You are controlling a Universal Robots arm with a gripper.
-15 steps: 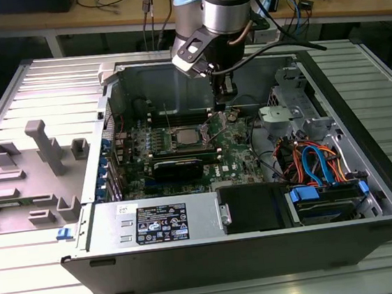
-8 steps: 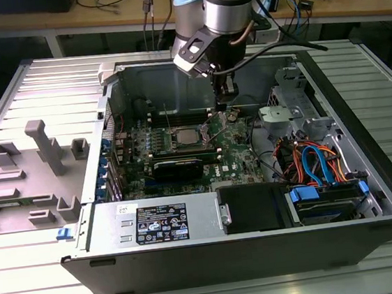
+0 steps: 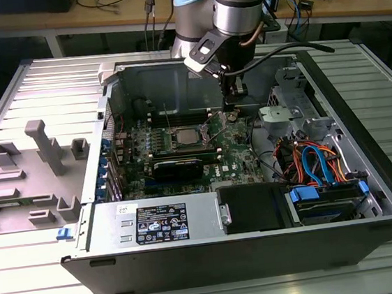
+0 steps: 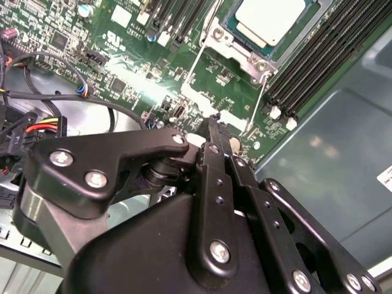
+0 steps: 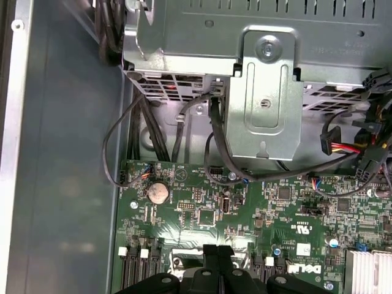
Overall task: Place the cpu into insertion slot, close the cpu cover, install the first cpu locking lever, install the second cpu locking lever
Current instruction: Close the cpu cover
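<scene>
Claw (image 4: 214, 120), pinched closed, hangs near the cpu (image 4: 269, 18), not touching it

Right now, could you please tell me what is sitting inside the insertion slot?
The cpu lies in the insertion slot, its dull silver top showing in the second wrist view. It covers the slot's floor, so that cannot be seen.

Arm (image 3: 239, 5) near-vertical, fingers (image 4: 214, 147) pinched together, pointing down.
</scene>
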